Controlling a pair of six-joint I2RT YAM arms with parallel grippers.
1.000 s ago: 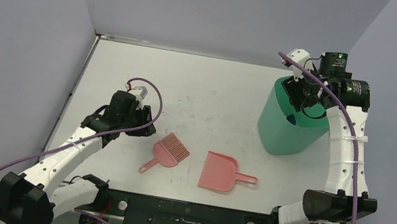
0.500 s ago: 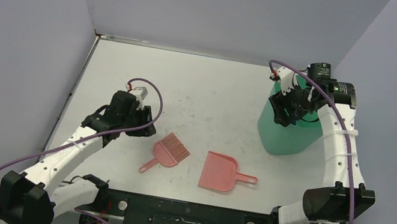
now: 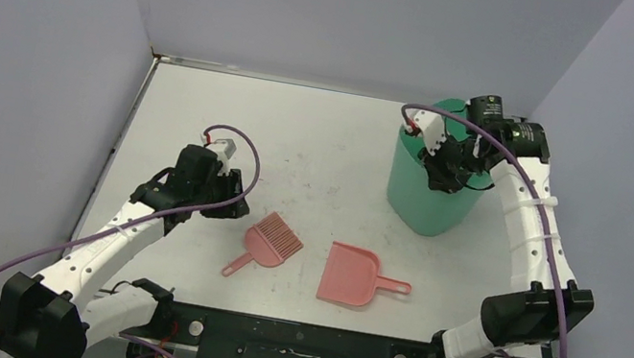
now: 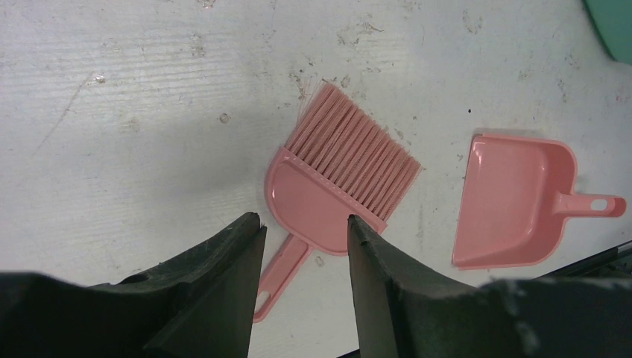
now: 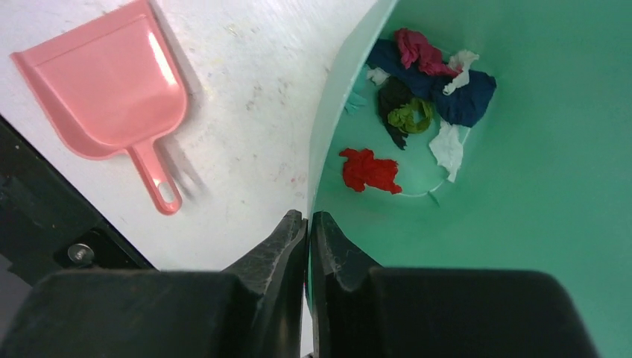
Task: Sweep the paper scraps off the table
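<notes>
The paper scraps [image 5: 417, 89], in red, dark blue, white, magenta and green, lie in a heap on the floor of a green bin [image 5: 522, 186]. No scraps show on the white table [image 3: 330, 133]. My right gripper [image 5: 308, 216] is shut on the bin's rim, one finger inside and one outside; in the top view it [image 3: 439, 172] grips the bin [image 3: 421, 201] at the table's right. My left gripper [image 4: 304, 220] is open and empty, hovering just above and left of the pink brush [image 4: 335, 186]; the top view shows it [image 3: 226, 203] left of centre.
The pink brush [image 3: 268, 242] and the pink dustpan [image 3: 353, 275] lie side by side near the table's front edge, the dustpan's handle pointing right. The dustpan also shows in the left wrist view [image 4: 514, 201] and the right wrist view [image 5: 104, 89]. Grey-lilac walls stand on three sides.
My right gripper has dragged the green bin leftward and a little toward the back, its arm swinging with it. The left arm, brush and dustpan have not moved.
</notes>
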